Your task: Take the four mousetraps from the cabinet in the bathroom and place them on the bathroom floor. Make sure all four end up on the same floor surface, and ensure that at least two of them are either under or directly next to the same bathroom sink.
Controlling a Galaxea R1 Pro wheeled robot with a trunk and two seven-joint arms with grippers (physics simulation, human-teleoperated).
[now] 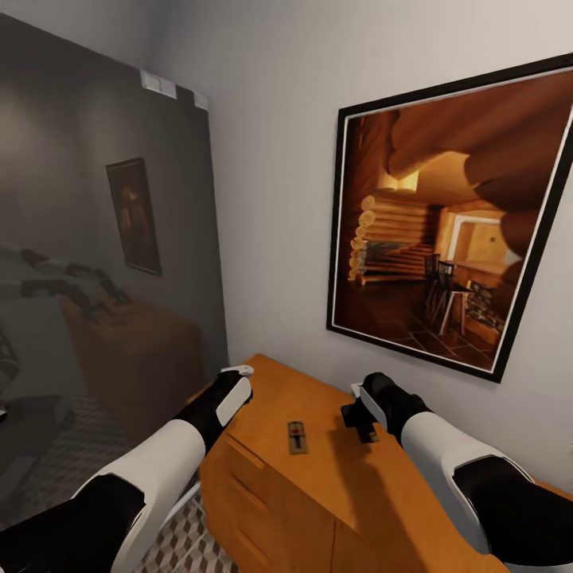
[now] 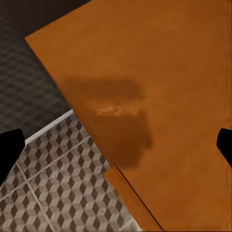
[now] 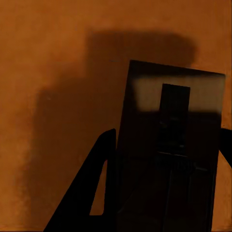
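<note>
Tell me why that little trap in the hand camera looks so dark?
In the right wrist view the mousetrap sits close to the camera between the dark fingers, mostly in shade, with just a pale lit band near its far end. It also throws a soft shadow on the cabinet. In the head view another mousetrap on the cabinet top is well lit.

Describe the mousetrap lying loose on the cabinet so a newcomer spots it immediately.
Below the big framed cabin painting stands the orange wooden cabinet. On its flat top, between the two arms, lies the mousetrap: a small flat brown board with a red mark, nothing touching it.
</note>
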